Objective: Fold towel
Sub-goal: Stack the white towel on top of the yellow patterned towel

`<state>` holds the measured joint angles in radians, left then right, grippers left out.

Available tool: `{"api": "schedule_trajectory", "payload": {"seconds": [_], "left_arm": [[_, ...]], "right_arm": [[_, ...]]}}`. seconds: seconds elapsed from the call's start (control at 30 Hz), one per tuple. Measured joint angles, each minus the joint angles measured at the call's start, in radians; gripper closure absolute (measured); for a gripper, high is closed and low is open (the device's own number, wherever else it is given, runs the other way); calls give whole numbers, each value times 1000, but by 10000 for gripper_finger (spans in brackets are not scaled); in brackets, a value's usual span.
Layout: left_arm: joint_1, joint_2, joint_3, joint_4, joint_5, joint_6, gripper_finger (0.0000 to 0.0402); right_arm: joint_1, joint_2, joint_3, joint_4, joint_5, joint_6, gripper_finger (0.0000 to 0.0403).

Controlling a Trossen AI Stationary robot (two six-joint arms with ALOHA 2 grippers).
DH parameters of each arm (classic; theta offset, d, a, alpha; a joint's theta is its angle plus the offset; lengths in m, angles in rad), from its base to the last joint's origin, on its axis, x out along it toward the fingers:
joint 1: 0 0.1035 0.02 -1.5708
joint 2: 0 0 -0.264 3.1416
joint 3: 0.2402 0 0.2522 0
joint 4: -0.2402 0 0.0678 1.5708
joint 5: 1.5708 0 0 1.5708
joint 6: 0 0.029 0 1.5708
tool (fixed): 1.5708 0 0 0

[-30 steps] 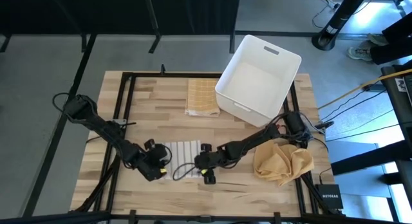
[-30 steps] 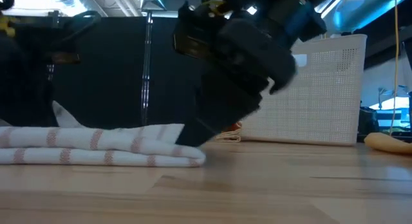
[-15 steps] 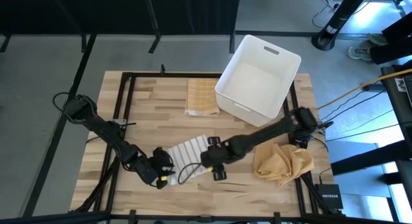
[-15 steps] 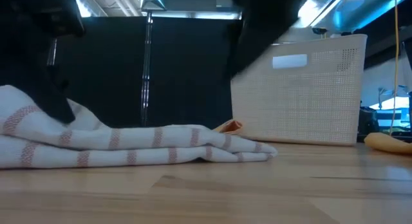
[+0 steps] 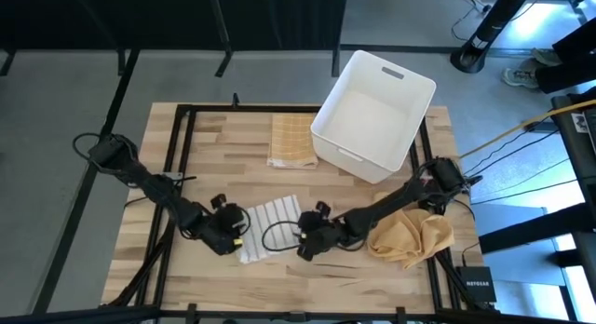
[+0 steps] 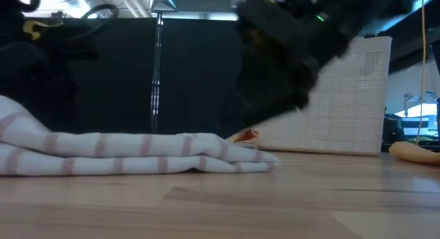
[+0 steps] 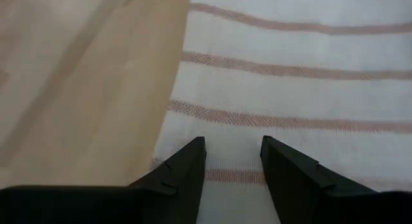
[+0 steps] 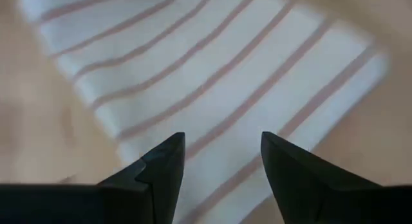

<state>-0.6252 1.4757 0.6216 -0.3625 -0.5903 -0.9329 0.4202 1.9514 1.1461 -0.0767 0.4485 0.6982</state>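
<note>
a big white tub (image 5: 377, 114) sat tilted at the back right of the wooden table (image 5: 223, 142). a folded yellow checked cloth (image 5: 291, 140) lay flat just beside the tub. a crumpled yellow cloth (image 5: 412, 236) lay in a heap near the front right corner, well apart from the folded one.

Robotics lab: framed wooden table (image 5: 233, 138), floor cables (image 5: 521, 138).
</note>
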Motion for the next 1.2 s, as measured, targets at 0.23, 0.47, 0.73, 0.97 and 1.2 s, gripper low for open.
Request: {"api": "schedule_trajectory", "payload": {"seconds": [0.23,0.47,0.73,0.97,1.2], "left_arm": [[47,25,-19,32,54,3,257],[-45,12,6,41,191,-185,257],[-106,-29,159,-100,198,-78,257],[-49,-57,207,-147,-24,122,257],[141,-53,198,27,86,484,255]], "right_arm": [[-2,52,-106,203,-117,45,197],[-43,94,-67,195,-29,-70,197],[-115,35,55,-104,-165,-204,197],[-49,-129,69,-357,-6,-184,197],[37,-164,-17,-335,205,-78,197]]}}
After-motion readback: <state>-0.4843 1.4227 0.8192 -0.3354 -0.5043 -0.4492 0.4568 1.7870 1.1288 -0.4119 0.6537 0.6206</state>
